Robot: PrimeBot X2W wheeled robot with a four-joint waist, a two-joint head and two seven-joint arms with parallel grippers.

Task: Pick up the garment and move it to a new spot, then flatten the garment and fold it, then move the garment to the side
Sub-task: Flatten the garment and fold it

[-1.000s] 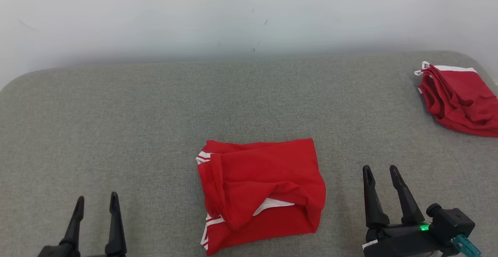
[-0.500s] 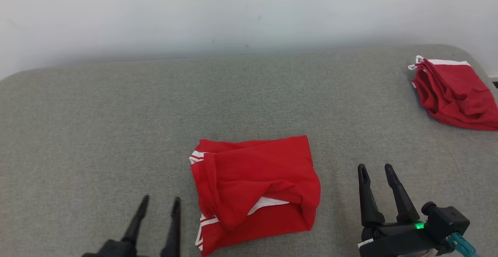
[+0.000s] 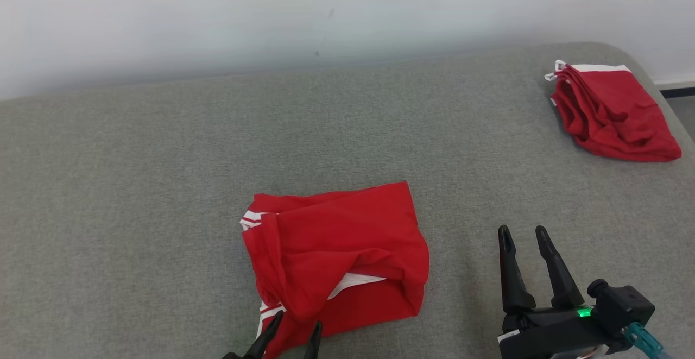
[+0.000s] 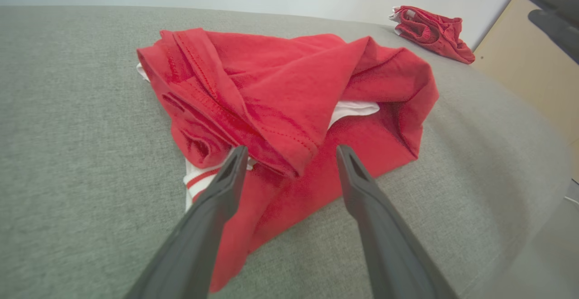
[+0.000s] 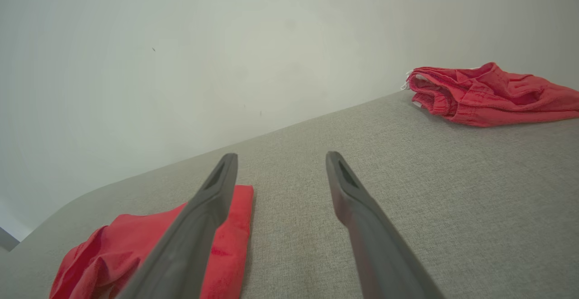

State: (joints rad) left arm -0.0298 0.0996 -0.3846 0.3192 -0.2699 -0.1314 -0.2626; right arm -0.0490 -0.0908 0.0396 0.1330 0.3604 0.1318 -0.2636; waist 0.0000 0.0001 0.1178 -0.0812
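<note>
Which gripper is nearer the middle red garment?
Left. The left gripper is at the garment's near left corner; the right gripper stands apart, off its right side.

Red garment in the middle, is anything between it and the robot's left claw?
No, nothing visible. The open left gripper is already at the near edge of the red garment, one finger on each side of a fold, with bare grey surface around.

Two red garments: near garment (image 3: 336, 245), far garment (image 3: 611, 114); two pincers: left pincer (image 4: 290, 149), right pincer (image 3: 522, 231); one grey cushioned surface (image 3: 136, 185).
</note>
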